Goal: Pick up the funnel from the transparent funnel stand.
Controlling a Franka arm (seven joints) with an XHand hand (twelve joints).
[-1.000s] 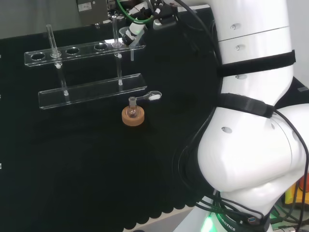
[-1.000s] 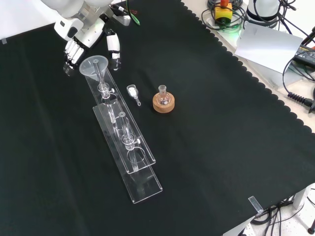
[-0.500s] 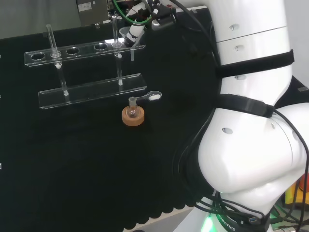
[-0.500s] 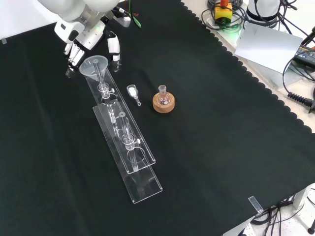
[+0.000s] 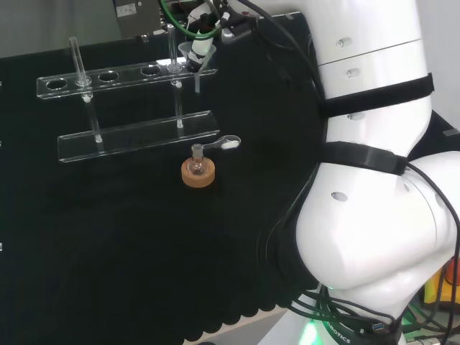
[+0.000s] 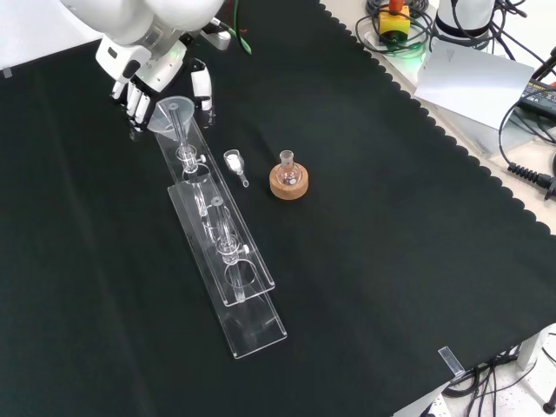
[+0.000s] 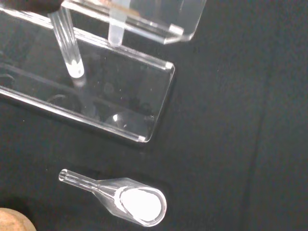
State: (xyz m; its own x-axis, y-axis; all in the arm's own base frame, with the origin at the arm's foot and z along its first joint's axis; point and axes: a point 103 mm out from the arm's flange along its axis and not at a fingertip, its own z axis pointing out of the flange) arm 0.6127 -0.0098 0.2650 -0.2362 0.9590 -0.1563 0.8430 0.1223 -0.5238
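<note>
Black cloth (image 6: 373, 261) covers most of the bench. We see the black and white hand (image 6: 143, 74) at the far end of the clear two-tier funnel stand (image 6: 228, 287), coming in from the top of the front view. Its fingers (image 6: 132, 95) sit on one side of the clear plastic funnel (image 6: 173, 113) and the thumb (image 6: 201, 87) on the other, curled in around the cone. We read that as grasping the funnel, though actual contact is hard to confirm through the clear plastic.

Funnel position: cone right between the fingers and thumb, stem pointing down through the end hole of the stand's top rail. In the head view the cone (image 5: 191, 54) shows just below the hand (image 5: 203, 44), at the rail's right end. It still rests on the rail, not raised off it.

Below the hand in the front view, just beside the stand, lies a small clear glass scoop with white powder (image 6: 234, 163). The wrist view shows the same scoop (image 7: 126, 201) close beneath the palm, next to the stand's base plate (image 7: 120, 103). A little beyond the scoop from the hand, a small round glass flask (image 6: 287, 169) sits upright on a cork ring stand (image 6: 287, 186).
</note>
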